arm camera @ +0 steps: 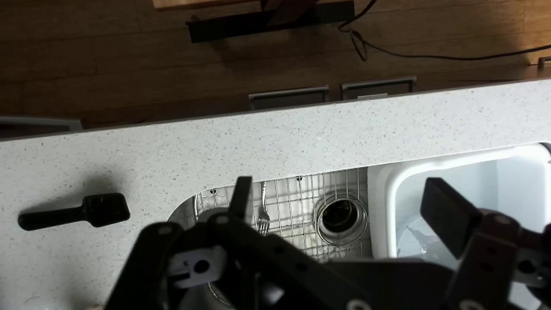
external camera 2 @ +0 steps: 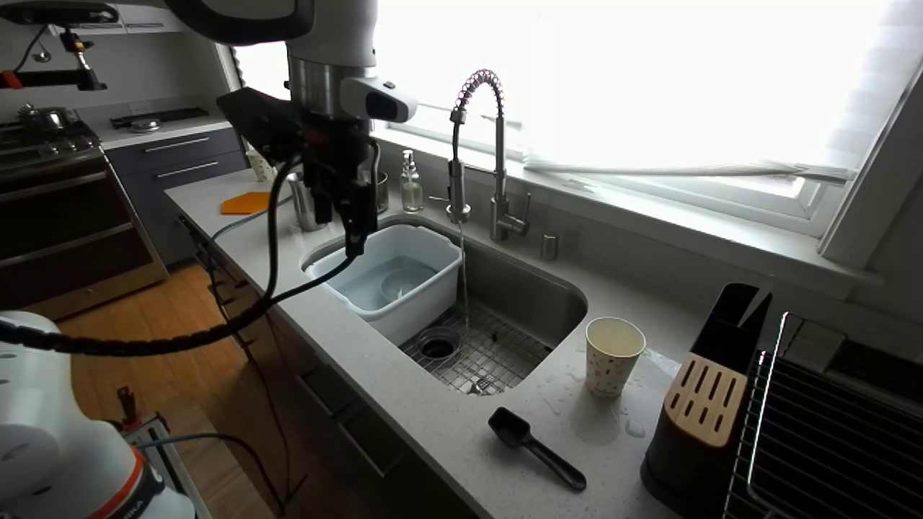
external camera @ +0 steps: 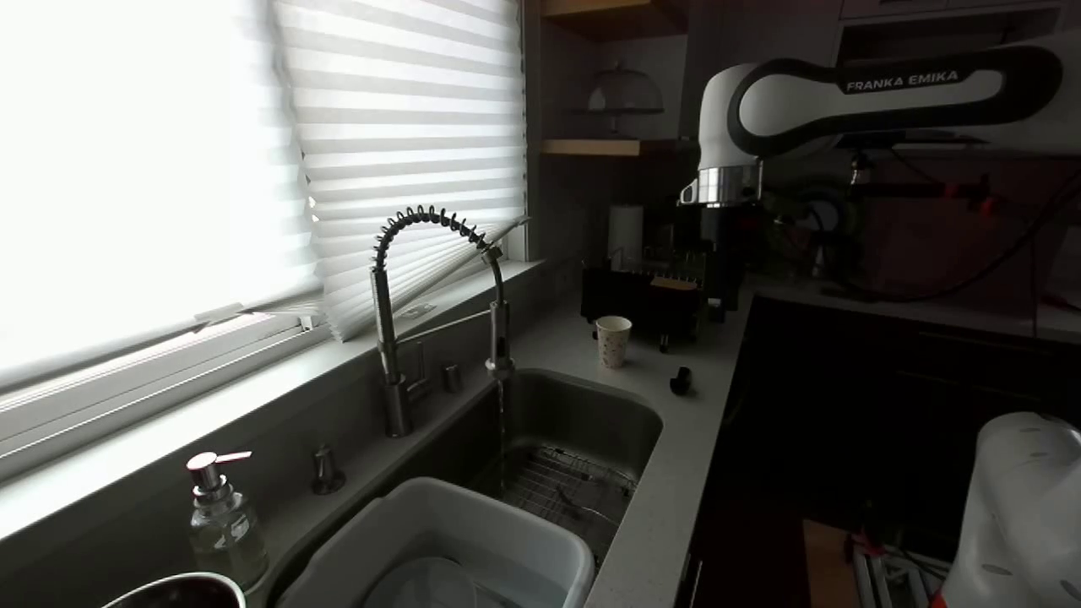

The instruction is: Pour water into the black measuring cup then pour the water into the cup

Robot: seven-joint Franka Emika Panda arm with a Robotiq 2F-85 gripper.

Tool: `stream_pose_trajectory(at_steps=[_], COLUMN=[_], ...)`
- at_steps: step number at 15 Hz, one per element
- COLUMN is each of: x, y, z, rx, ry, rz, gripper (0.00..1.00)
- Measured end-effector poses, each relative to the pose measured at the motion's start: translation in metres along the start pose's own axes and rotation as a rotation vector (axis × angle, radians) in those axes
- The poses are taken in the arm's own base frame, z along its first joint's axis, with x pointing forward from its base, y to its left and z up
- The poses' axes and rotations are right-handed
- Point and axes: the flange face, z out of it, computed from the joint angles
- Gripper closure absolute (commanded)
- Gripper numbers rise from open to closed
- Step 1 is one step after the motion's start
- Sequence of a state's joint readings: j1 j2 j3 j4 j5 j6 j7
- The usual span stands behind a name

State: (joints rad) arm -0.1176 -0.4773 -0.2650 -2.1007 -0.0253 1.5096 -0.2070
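One cup (external camera 2: 610,369) near measuring cup (external camera 2: 533,445), tub (external camera 2: 427,308) in sink (external camera 2: 530,288).

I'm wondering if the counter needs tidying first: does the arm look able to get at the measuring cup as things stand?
Probably yes, after moving across. The pincer is open, holding nothing; the measuring cup lies uncovered on the counter, and the paper cup stands apart from it.

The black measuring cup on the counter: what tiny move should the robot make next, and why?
Probably move the gripper over the black measuring cup: it lies unheld on the counter, the gripper stands open and empty, and water is running from the tap.
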Motion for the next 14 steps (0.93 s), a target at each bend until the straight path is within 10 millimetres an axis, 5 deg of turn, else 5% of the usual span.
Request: stream_pose_trajectory(at_steps=[8,14], x=[0.007,0.046], y=[0.013,0.126], z=[0.004,0.053], rx=[-0.012,-0.048], ry=[0.019,0.111], rz=[0.109,0.434], gripper=[0.0,0.0])
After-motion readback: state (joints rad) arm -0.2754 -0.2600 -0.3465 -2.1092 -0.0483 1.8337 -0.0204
